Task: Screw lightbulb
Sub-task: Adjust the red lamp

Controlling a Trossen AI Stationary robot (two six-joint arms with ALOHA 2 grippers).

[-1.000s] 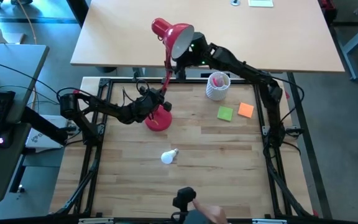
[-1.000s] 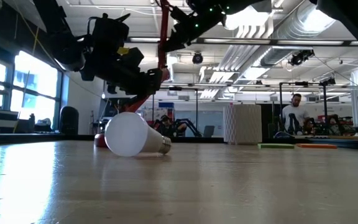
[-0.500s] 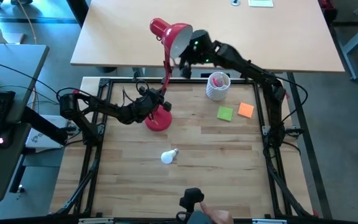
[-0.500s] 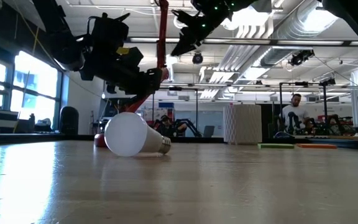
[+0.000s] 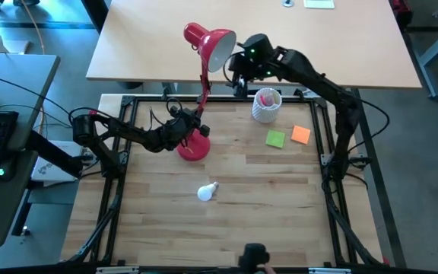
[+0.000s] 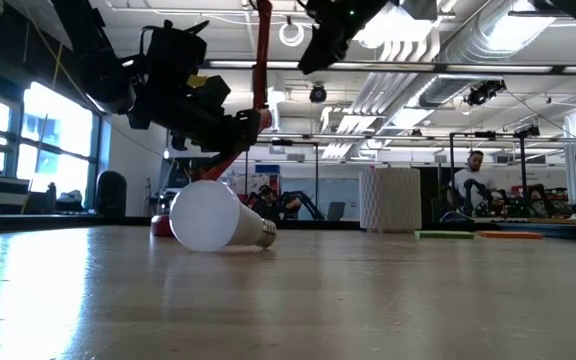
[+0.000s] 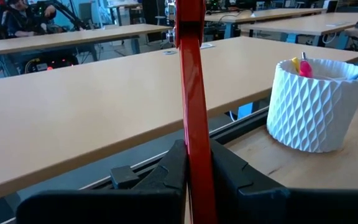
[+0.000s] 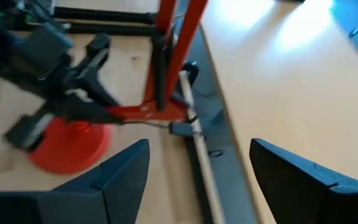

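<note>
The red lamp stands at the table's far left on its round base. Its thin arm rises to the shade. My left gripper is shut on that arm just above the base. My right gripper hangs open in the air just to the right of the shade and touches nothing. The white lightbulb lies on its side on the wood near the table's middle. Its screw base is clear of both grippers. My left gripper pinches the lamp's thin red arm between its two fingers, low down, a little above the round base. The fingers come nearly level from the table's left and lie across the arm. The arm stands upright in the hold, and the lamp's base rests on the table.
A white perforated pen cup stands at the far right. A green note and an orange note lie just in front of it and to the right. Another tabletop lies beyond the far edge. A person shows in the room behind.
My right gripper has drawn back from the lamp's shade toward the table's right and upward, tipping and rolling as it went. It stays open. The lamp, the lightbulb and my left gripper have kept still.
</note>
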